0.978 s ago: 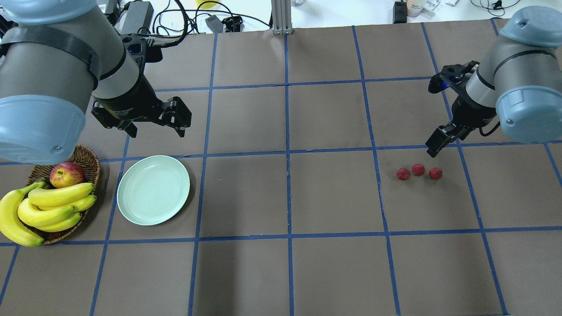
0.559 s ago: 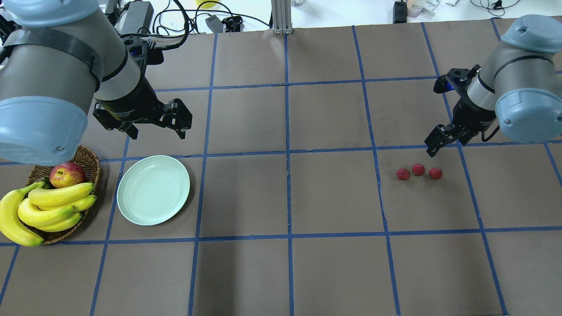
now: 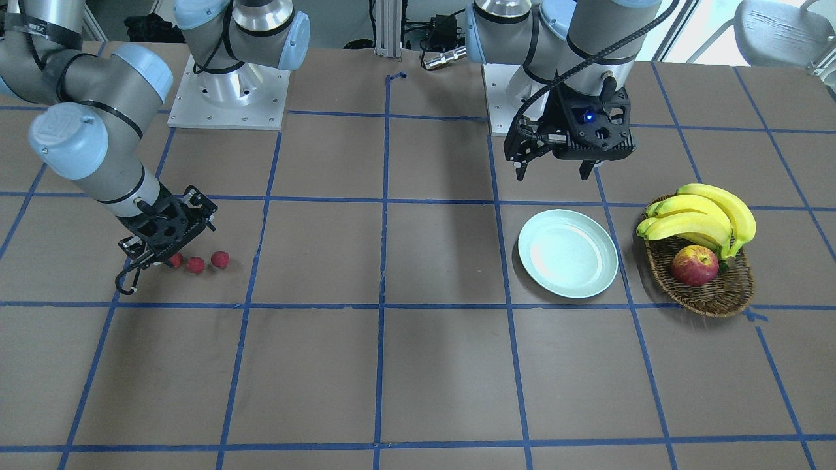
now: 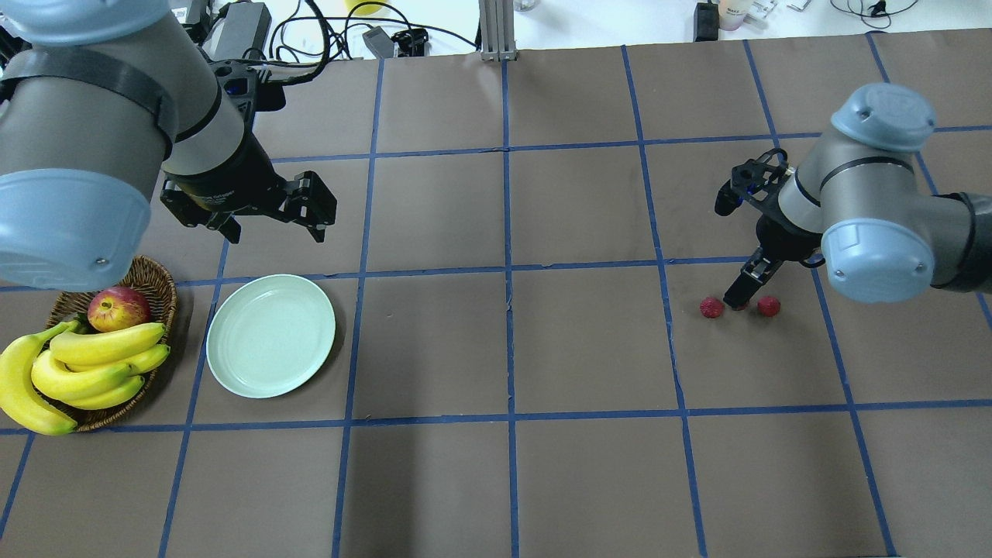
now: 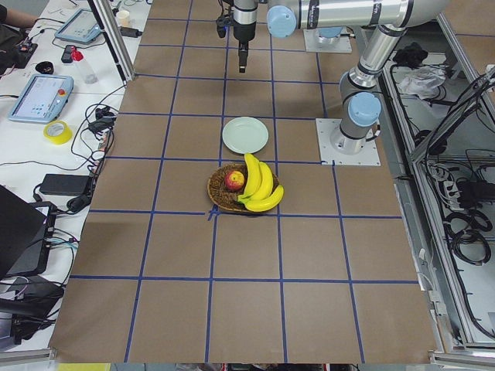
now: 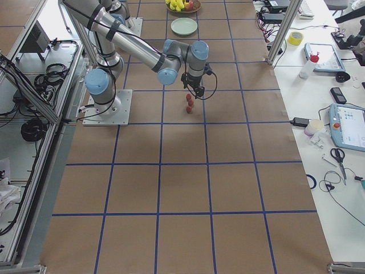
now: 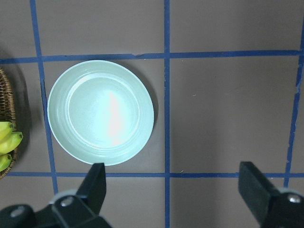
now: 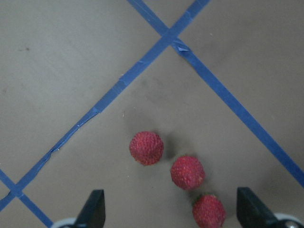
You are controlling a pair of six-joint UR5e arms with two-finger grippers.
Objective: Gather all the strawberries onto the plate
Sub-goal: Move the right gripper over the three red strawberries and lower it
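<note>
Basket: at the far left of your overhead view sits a brown oval wicker basket (image 4: 159, 285), coarsely woven; it holds a bunch of smooth yellow bananas (image 4: 93, 353) that overhangs its rim, and a glossy red-yellow apple (image 4: 118, 308).
Plate: just to the right of the basket you see the plate (image 4: 270, 335); round, shallow, pale mint green, smooth, with a raised rim and a soft sheen; its face is bare.
Left gripper: the left gripper (image 4: 275, 231) hangs above the table just behind the plate; black and blocky; its wrist camera shows you both fingers spread wide, holding nothing, with the plate below them.
Table: the table (image 4: 504, 349) is covered in flat, matt brown sheet; blue tape (image 4: 508, 267) marks it into large squares.
Strawberries: well apart from the plate, on the right half, you find the three strawberries (image 8: 187, 172); small, roundish, deep red, bumpy all over; they lie close together in a short row on the brown sheet, none of them in the plate.
Right gripper: the right gripper (image 4: 736, 296) is low over that row, its tip covering the middle berry in your overhead view; the wrist camera shows its fingers spread apart with the berries on the sheet between them; you cannot tell whether a finger touches one.
Room: past the table's far edge you see a white bench (image 4: 589, 19) with black cables (image 4: 310, 35) and an aluminium post (image 4: 496, 31).
</note>
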